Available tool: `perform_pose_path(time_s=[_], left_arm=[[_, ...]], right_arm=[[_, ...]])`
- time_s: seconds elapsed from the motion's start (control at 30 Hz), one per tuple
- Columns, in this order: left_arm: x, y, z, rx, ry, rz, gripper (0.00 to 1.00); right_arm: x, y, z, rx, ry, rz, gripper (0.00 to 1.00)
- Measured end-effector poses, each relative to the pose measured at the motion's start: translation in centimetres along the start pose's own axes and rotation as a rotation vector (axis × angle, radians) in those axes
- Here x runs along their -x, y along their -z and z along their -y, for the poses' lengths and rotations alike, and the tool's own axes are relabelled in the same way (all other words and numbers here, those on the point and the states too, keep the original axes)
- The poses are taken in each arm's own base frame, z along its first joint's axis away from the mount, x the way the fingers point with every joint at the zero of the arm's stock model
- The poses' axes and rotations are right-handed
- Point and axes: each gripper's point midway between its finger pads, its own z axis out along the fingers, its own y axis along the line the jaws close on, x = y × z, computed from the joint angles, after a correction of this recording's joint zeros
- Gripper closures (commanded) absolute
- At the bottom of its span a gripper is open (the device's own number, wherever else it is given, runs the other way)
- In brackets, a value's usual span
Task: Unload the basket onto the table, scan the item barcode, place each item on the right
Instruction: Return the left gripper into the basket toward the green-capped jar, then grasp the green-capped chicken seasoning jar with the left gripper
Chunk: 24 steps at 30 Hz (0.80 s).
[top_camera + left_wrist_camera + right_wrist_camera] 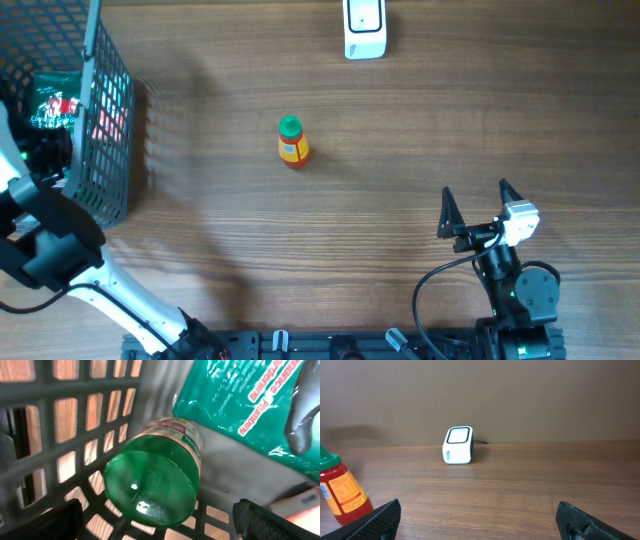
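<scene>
Because a bottle (150, 485) lies in the ten-o'clock basket (110, 90), my left gripper (160, 522) gapes empty over it; right gripper (475, 192) idles open, empty.

One wire basket (110, 90), one green packet (235, 405), one green bottle (150, 485), one red sauce bottle (292, 145), one white scanner (364, 30).

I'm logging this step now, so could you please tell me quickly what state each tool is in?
Left tool: open, empty, in the basket near a bottle.
Right tool: open, empty, over the table.
</scene>
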Motion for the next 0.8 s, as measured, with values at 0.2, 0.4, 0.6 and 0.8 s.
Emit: perform_pose_path(time_s=[0.2,0.4,0.6,0.8], left_arm=[[-0.6,-1.3,-0.3,0.043,-0.026,0.017,0.0],[-0.4,-2.6,-1.0,0.087,-0.03,0.037,0.0],[-0.5,-4.4,-0.9,0.096,-0.031,0.035,0.0],[-0.9,-6.0,-0.7,0.098,-0.046,0.043,0.0]], right_arm=[[0.0,0.0,0.0,0.0,0.0,0.0,0.0],[0.0,0.0,0.0,0.0,0.0,0.0,0.0],[0.0,0.0,0.0,0.0,0.0,0.0,0.0],[0.0,0.0,0.0,0.0,0.0,0.0,0.0]])
